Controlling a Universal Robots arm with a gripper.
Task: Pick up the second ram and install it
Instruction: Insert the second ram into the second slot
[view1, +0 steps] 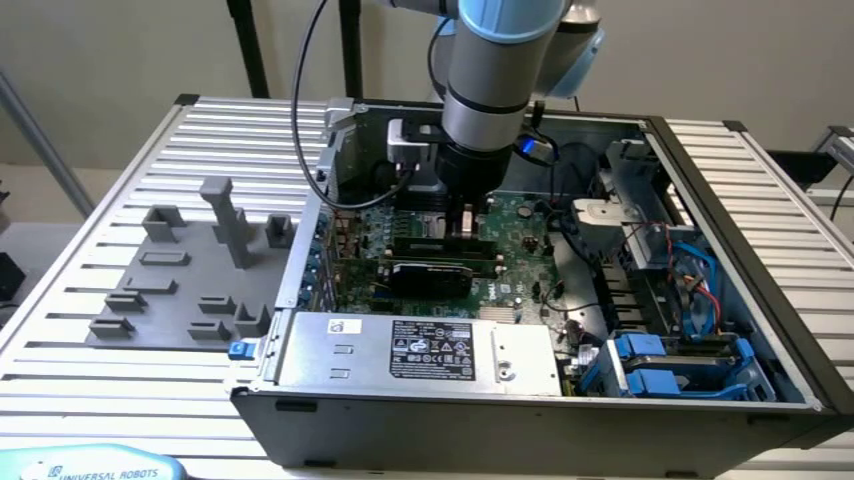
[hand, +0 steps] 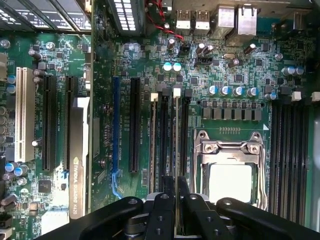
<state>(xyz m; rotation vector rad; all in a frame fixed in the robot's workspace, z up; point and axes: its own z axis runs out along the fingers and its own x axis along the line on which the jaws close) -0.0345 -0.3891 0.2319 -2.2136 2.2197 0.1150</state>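
In the wrist view the second ram (hand: 176, 150) appears edge-on as a thin green strip running between my two black fingers (hand: 166, 200). My gripper (hand: 176, 197) is shut on it. The stick stands in line with a memory slot beside the CPU socket (hand: 229, 172); I cannot tell whether it is seated. Another stick (hand: 152, 145) stands in a neighbouring slot. In the exterior view my gripper (view1: 462, 228) reaches down into the open computer case (view1: 747, 250), just over the motherboard (view1: 514, 250).
A black expansion card (view1: 427, 275) lies across the board just in front of the gripper, also the card (hand: 78, 160). The power supply (view1: 414, 350) fills the case front, drive bays (view1: 667, 365) the exterior view's right. A grey parts holder (view1: 187, 270) sits on the table.
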